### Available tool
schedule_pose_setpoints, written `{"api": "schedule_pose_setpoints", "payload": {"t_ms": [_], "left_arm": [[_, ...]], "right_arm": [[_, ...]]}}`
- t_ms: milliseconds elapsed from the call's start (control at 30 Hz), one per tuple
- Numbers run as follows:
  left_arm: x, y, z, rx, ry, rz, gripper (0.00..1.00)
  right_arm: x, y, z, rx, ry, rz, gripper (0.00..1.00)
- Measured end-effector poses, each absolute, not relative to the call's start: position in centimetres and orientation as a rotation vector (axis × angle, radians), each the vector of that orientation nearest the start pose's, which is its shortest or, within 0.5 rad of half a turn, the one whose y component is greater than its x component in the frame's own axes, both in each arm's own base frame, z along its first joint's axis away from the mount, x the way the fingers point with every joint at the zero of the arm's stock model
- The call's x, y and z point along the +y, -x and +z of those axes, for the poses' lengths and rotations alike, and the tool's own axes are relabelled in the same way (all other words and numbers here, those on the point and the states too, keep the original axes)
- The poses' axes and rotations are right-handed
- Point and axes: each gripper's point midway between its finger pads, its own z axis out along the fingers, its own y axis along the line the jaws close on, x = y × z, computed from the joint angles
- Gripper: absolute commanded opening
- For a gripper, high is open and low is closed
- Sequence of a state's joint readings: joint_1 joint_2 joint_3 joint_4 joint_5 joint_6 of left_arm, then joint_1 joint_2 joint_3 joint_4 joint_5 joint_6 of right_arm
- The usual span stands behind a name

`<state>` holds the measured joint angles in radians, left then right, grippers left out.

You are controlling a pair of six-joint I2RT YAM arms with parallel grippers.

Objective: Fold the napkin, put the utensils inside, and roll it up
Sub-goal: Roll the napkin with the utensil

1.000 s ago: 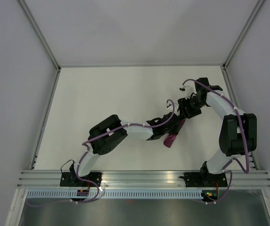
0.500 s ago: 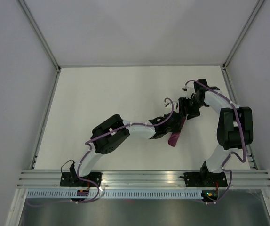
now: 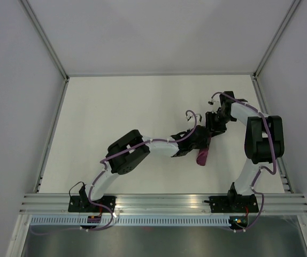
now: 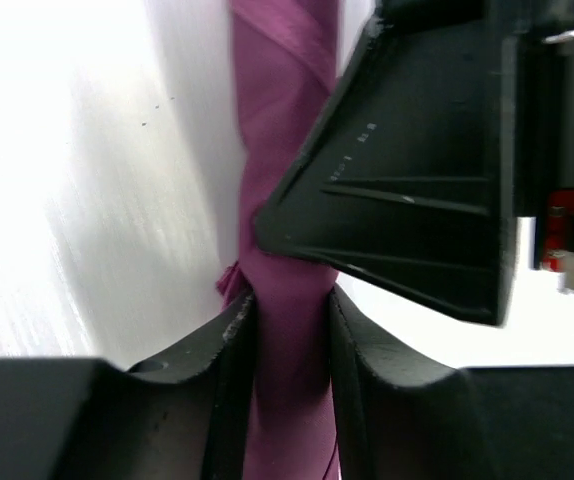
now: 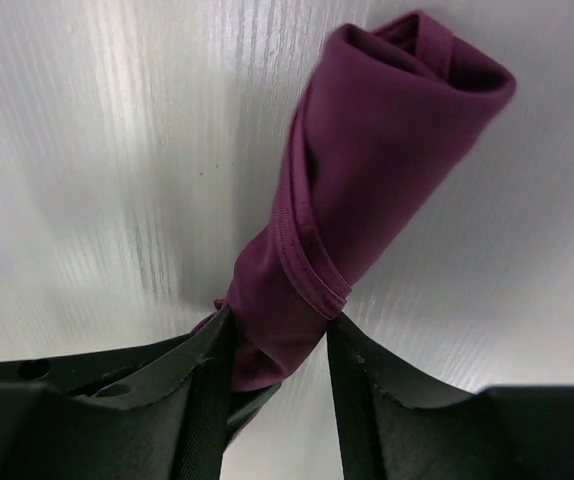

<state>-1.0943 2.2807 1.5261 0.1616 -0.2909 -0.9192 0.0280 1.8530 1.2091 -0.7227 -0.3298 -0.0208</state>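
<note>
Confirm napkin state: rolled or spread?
Rolled. The napkin is a tight tube with spiral layers at its end; left pincer and right pincer clamp it.

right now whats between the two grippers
Only the rolled napkin: a short stretch runs from the left gripper to the right gripper, both shut on it, seen in the left wrist view.

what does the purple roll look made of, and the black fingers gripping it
The napkin looks like thin cloth with a slight sheen: soft folds, a stitched hem. The right gripper has fingers of what looks like matte black plastic, smooth and rigid.
</note>
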Motion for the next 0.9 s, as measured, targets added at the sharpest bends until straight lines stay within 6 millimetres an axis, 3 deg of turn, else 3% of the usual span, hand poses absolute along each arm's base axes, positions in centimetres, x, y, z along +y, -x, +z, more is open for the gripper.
{"api": "schedule_pose_setpoints", "payload": {"t_ms": [167, 600, 900], "left_arm": [[-53.1, -29.7, 2.9, 2.259, -0.014, -0.850, 0.45], [-51.9, -29.8, 3.4, 2.246, -0.029, -0.923, 0.56], [-48.4, -28.2, 3.5, 2.294, -0.071, -0.912, 0.57]], "right_arm": [[6.5, -33.7, 2.0, 2.906, 0.101, 0.475, 0.31], [5.0, -36.4, 2.4, 2.870, 0.123, 0.320, 0.29], [3.4, -40.8, 2.4, 2.810, 0.169, 0.179, 0.29]]}}
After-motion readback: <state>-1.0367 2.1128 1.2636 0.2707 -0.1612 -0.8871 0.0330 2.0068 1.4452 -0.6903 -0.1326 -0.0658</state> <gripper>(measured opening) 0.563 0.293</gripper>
